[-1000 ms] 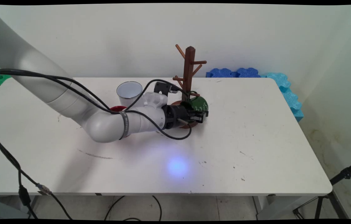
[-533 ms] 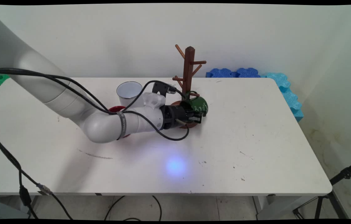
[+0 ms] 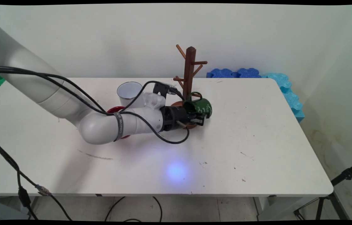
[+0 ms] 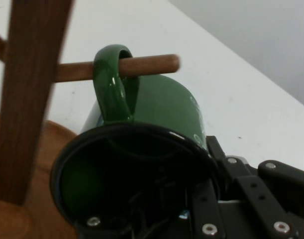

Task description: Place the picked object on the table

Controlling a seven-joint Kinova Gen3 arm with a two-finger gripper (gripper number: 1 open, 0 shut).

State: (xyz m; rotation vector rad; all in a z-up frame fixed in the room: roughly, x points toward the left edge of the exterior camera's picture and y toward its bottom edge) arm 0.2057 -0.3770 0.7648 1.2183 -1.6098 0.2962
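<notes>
The gripper (image 3: pixel 201 118) lies low over the white table (image 3: pixel 257 150), reaching to the right, at the foot of the wooden mug tree (image 3: pixel 189 72). It grasps a green mug (image 3: pixel 203 107) by the rim: in the hand view one finger goes inside the dark mouth of the mug (image 4: pixel 142 164) and the black linkage presses on the outside of the wall, so the jaws are clenched on the mug's wall. The mug is tipped on its side, with the mouth turned toward the gripper. Its handle (image 4: pixel 112 84) is threaded over a low peg (image 4: pixel 147 64) of the tree, and the round end of the peg comes out past the handle. The mug hangs just above the round brown base (image 4: pixel 27 199) of the tree, on the right side of the upright post (image 4: pixel 32 89).

To the left of the tree, behind the arm, stands a white cup (image 3: pixel 129 92), upright with its mouth open to the top. Just near it a red thing (image 3: pixel 117 109) shows partly from under the arm; what it is, I cannot tell. Blue foam pieces (image 3: pixel 257 75) lie past the far right corner of the table.
</notes>
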